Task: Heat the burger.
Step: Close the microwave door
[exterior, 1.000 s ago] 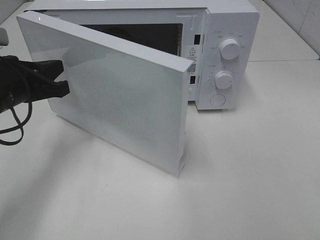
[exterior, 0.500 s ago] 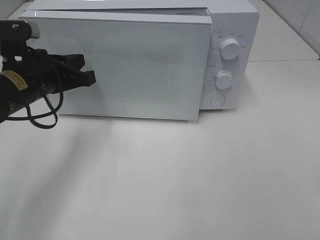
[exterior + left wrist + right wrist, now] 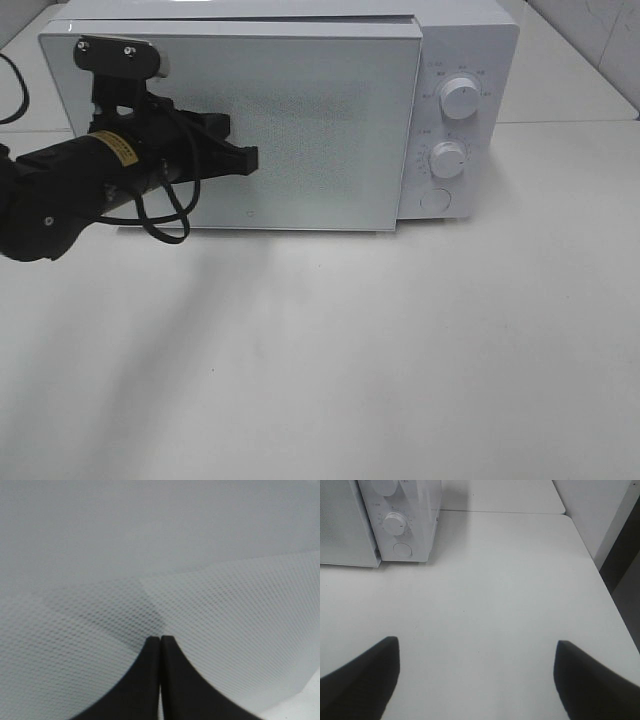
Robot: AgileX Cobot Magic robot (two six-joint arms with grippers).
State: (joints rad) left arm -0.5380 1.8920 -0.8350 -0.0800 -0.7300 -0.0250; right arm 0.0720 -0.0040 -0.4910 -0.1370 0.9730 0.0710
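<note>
The left pincer (image 3: 250, 158), fully closed and empty, touches the nearly closed microwave door (image 3: 330, 120) while the right pincer (image 3: 477, 642) hangs spread wide, holding nothing, above the worktop (image 3: 485, 580).

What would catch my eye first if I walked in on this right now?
The big white microwave at the back of the table, its door almost shut. Next, the black left arm's fingers, pressed together with their tips right at that door's front. An upper knob and a lower knob sit on the panel to the right of the door.
</note>
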